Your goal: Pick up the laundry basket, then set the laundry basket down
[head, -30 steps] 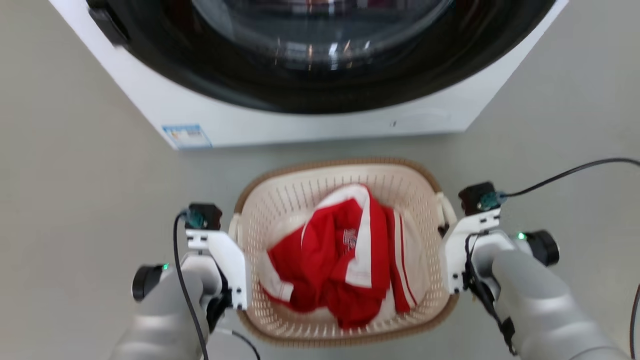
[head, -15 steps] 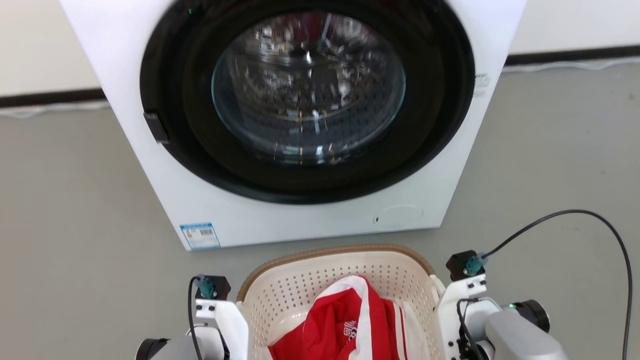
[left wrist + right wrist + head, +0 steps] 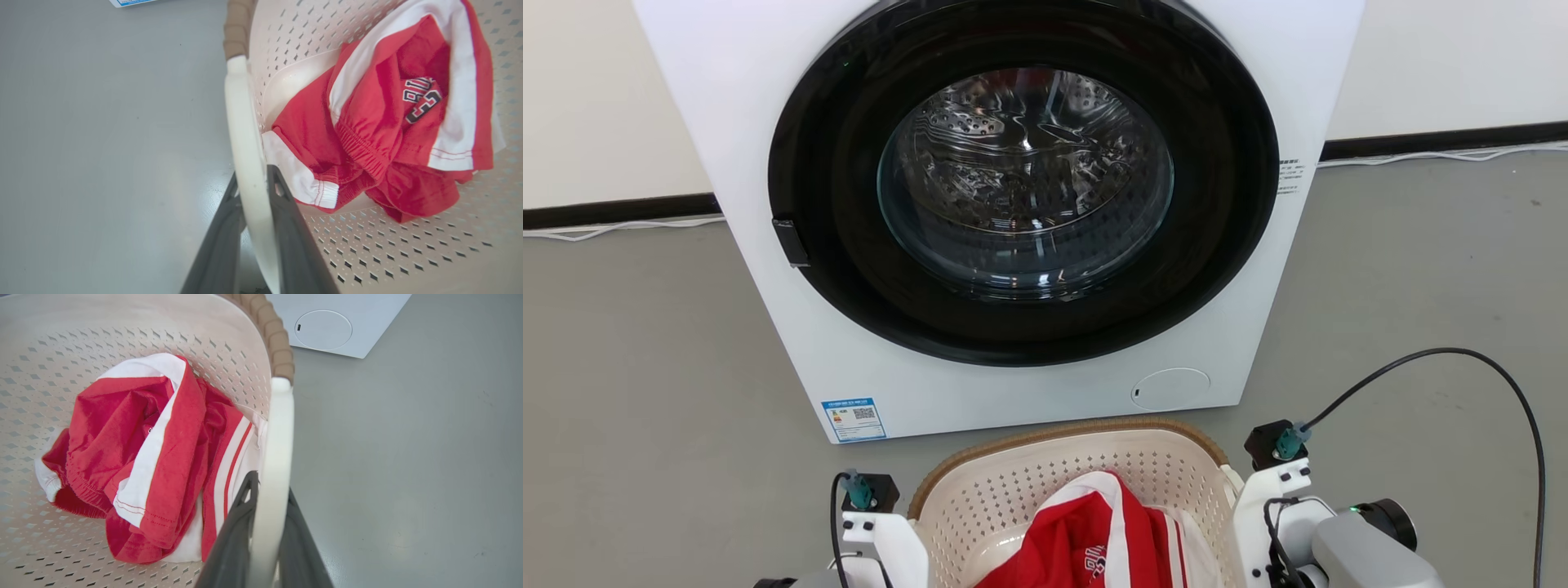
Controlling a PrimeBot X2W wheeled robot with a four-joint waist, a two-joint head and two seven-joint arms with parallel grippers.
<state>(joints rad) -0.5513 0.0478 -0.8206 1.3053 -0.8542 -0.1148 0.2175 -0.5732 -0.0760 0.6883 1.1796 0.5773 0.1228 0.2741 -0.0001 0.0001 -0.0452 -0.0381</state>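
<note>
White front-loading washing machine (image 3: 1021, 204) on grey floor (image 3: 645, 367); crumpled red-and-white garment (image 3: 367, 134) nearby.

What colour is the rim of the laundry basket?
Brown rim, clearest in the right wrist view.

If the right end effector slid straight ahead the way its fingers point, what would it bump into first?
The right end effector grips the white handle of the laundry basket, so it would likely meet that handle first; the washing machine stands beyond, depth unclear.
</note>
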